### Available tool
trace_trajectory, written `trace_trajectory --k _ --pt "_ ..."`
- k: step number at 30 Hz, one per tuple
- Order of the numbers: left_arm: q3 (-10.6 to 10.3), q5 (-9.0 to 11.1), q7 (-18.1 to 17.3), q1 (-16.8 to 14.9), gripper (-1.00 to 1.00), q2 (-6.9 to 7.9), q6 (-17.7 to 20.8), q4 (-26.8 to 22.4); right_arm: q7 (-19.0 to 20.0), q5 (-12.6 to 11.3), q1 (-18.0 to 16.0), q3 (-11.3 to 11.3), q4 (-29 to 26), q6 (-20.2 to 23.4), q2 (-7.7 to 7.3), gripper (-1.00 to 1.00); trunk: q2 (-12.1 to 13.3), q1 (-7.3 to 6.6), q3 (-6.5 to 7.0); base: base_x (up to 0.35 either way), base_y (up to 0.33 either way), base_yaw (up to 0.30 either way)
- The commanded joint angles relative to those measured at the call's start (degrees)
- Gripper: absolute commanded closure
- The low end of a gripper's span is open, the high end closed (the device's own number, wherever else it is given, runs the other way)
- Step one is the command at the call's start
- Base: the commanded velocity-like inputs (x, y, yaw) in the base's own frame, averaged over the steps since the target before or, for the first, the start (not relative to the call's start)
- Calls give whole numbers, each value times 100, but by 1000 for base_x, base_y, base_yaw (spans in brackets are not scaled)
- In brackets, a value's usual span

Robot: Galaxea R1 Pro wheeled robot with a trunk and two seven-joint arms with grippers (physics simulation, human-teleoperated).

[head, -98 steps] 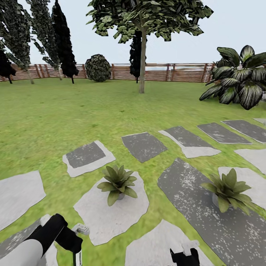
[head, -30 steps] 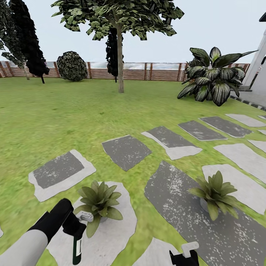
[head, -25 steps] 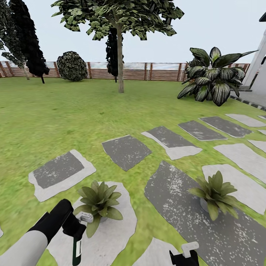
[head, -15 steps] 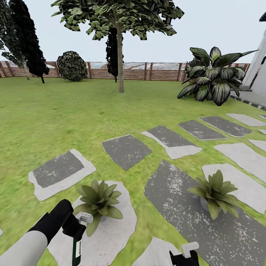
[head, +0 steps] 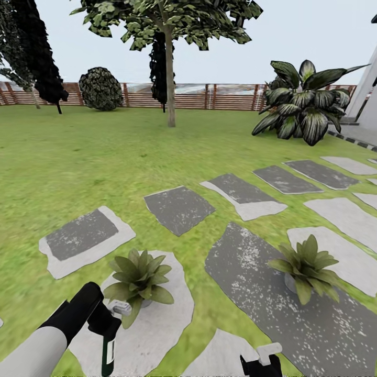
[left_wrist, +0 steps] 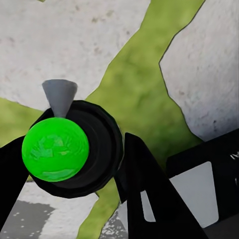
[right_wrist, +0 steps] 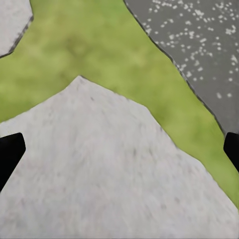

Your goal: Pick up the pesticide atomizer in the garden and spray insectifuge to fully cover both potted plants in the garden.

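Setting: a garden lawn (head: 78, 157) is stretching back to a brown slatted fence (head: 220, 97), with a tall tree (head: 170, 63), a round dark bush (head: 101, 89) and a big striped broad-leaved plant (head: 301, 107) standing near it.

Stepping stones: flat grey and pale stones are lying across the grass – a dark one (head: 180, 208) in the middle ground, a pale one (head: 157, 309) near the left arm.

Left gripper: the left gripper (head: 107, 327), at the end of a black and white arm, is pinching the pesticide atomizer (head: 109, 352) by its upper part. The slim dark bottle is hanging upright below the fingers, its white label facing the camera.

Left wrist view: the bottle's round top (left_wrist: 56, 149) is showing bright green against its dark body, with black fingers (left_wrist: 144, 189) on either side and a grey nozzle cone pointing toward a pale stone.

Left potted plant: the left potted plant (head: 137, 272) is sitting on the pale stone, just beside the atomizer's head.

Right potted plant: the right potted plant (head: 305, 267) is standing on a large dark speckled stone (head: 293, 319), well apart from the bottle.

Right gripper: the right gripper (head: 260, 364) is peeking in at the lower edge – its black fingertips (right_wrist: 10, 152) are spread wide at opposite edges of the right wrist view, with nothing between them, above a pale stone (right_wrist: 109, 174).
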Motion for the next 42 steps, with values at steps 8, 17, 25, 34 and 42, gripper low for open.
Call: trace_trajectory --k 8,17,25,34,42 --pt "-4 -62 -60 -27 100 54 13 -10 1 14 -3 17 6 -17 -2 -100 -2 -1 -23 1 0 0" --pt "-16 -58 -60 -32 100 -5 5 -17 1 14 -3 17 3 -17 -2 -100 -2 -1 -23 224 0 0" --pt "-17 -59 -60 -22 100 -4 20 -19 -1 14 -3 17 7 -17 -2 -100 -2 -1 -23 13 -203 121" --pt "-15 -142 -83 -292 100 37 38 11 -3 14 -3 17 2 -17 -2 -100 -2 -1 -23 -51 -121 223" --pt "-345 -439 -491 -1423 100 -118 161 729 11 21 -3 17 2 -17 -2 -100 -2 -1 -23 -1 -1 8"
